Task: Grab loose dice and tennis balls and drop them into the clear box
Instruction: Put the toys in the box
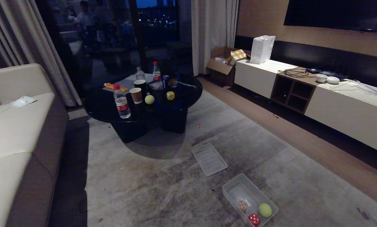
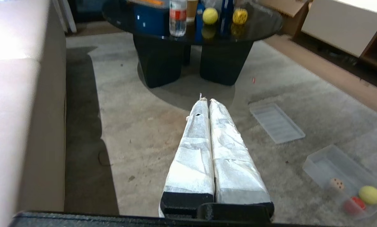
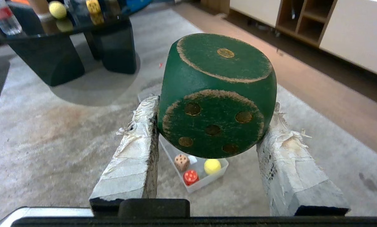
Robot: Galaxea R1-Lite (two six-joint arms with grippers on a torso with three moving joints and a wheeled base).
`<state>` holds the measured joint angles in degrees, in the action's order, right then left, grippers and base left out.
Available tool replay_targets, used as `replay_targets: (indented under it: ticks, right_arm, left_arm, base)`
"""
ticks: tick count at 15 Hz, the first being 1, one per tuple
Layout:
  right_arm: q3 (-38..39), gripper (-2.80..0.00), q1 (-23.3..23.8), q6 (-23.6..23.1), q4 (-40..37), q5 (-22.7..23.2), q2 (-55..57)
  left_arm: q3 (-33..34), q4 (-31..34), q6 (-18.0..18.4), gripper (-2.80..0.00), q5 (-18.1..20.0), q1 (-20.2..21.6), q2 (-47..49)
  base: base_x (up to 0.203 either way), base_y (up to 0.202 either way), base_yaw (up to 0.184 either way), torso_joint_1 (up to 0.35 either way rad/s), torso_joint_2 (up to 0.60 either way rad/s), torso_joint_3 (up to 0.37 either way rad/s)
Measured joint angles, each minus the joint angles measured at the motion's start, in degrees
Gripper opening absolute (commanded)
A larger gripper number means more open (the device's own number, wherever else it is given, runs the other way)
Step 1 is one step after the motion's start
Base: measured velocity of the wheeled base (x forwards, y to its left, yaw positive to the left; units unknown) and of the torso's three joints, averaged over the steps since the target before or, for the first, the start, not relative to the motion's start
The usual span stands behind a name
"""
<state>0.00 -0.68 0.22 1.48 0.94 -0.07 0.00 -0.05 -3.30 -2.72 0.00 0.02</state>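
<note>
You are in the carrying step: the right pincer (image 3: 212,126) is clenched on the dark green die (image 3: 216,94), which sits between the two padded fingers (image 3: 134,151) with one face of five pips toward the wrist camera and a single pip on the top face. The left pincer (image 2: 207,104) has its fingers pressed together and grasps nothing; it points at the carpet, well apart from everything. The clear box (image 1: 231,192) stands on the carpet, and in it already lie the beige die (image 1: 242,205), the red die (image 1: 254,219) and one tennis ball (image 1: 265,210). In the right wrist view the box shows below and beyond the held die, so I judge that the die is not yet over the opening. The flat ribbed lid (image 1: 209,158) lies on the carpet near the box, between it and the black bench (image 1: 97,107); do not take it for the box. The next move calls for bringing the right pincer above the free part of the box, low enough that the die does not bounce out, and only then releasing it. After this, the yellow die (image 1: 170,95) and the second tennis ball (image 1: 149,99) wait on the bench among bottles and cups, so I think you must drive closer to reach them.
</note>
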Motion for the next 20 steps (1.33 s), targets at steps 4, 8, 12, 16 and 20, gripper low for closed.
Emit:
replay_targets:
  ticks: [4, 8, 12, 16, 20]
  right_arm:
    - [0.0, -2.80, 0.1, 0.0, 0.0, 0.0, 0.0]
    - [0.0, -2.80, 0.0, 0.0, 0.0, 0.0, 0.0]
    - [0.0, -2.80, 0.0, 0.0, 0.0, 0.0, 0.0]
    - [0.0, -2.80, 0.0, 0.0, 0.0, 0.0, 0.0]
    - [0.0, -2.80, 0.0, 0.0, 0.0, 0.0, 0.0]
  left_arm:
    - [0.0, 0.1, 0.0, -2.80, 0.0, 0.0, 0.0]
    - [0.0, 0.1, 0.2, -2.80, 0.0, 0.0, 0.0]
    - [0.0, 0.1, 0.2, -2.80, 0.0, 0.0, 0.0]
    - [0.0, 0.1, 0.2, -2.80, 0.0, 0.0, 0.0]
    - [0.0, 0.1, 0.2, -2.80, 0.0, 0.0, 0.0]
  base:
    - [0.000, 0.000, 0.000, 0.002, 0.00, -0.195]
    - [0.000, 0.000, 0.000, 0.001, 0.00, -0.196]
    - [0.000, 0.000, 0.000, 0.003, 0.00, -0.196]
    - [0.000, 0.000, 0.000, 0.001, 0.00, -0.197]
    - [0.000, 0.000, 0.000, 0.002, 0.00, -0.196]
